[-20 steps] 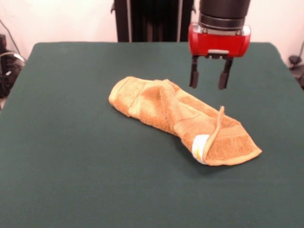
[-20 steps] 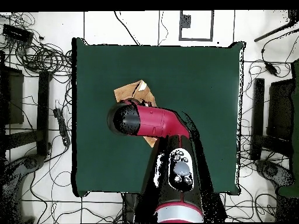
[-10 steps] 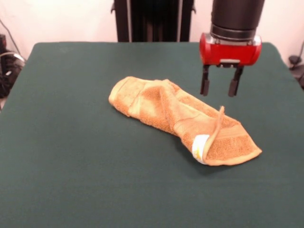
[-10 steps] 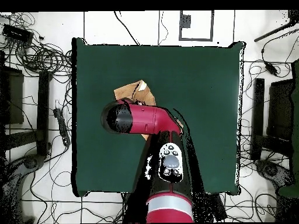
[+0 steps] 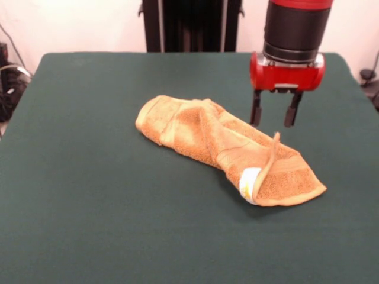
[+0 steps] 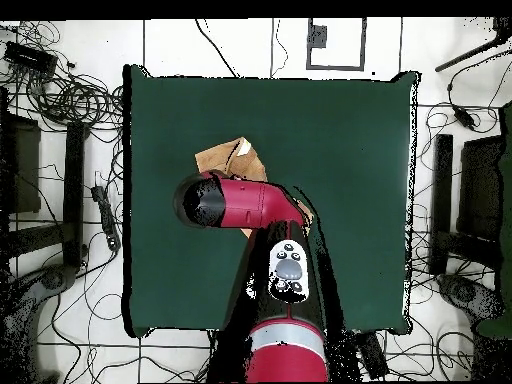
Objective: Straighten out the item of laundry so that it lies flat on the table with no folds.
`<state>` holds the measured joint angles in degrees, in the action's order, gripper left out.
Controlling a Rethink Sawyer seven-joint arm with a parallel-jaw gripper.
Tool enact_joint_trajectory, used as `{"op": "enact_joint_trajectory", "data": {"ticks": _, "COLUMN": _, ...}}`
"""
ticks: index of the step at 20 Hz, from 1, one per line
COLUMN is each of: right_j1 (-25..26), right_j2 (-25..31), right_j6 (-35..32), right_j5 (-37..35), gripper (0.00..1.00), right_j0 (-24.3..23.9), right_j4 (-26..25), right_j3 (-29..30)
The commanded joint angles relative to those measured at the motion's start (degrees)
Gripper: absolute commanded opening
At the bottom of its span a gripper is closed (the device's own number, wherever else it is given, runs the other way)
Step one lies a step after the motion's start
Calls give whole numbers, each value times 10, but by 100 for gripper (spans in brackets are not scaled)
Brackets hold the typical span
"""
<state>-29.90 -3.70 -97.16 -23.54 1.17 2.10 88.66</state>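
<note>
the towel (image 5: 228,152) lies crumpled and folded over near the middle of the table (image 5: 89,195); the gripper (image 5: 273,123) hangs just above its raised edge, fingers apart and empty; i think it should pinch only that upper fold.

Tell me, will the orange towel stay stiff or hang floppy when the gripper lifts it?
Probably floppy: the towel lies crumpled in soft folds. Its terry pile likely gives grip, not slip. Lifted by the upturned edge, it should unfold and drape rather than hold shape.
</note>
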Motion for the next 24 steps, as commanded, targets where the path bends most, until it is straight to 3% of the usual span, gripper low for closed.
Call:
{"op": "enact_joint_trajectory", "data": {"ticks": 1, "right_j1": 42, "right_j2": 42, "right_j6": -97, "right_j5": 0, "gripper": 100, "right_j0": 4, "right_j4": 18, "right_j3": 0}}
{"op": "enact_joint_trajectory", "data": {"ticks": 24, "right_j1": 55, "right_j2": 43, "right_j6": -92, "right_j5": -5, "gripper": 100, "right_j0": -8, "right_j4": 18, "right_j3": -13}}
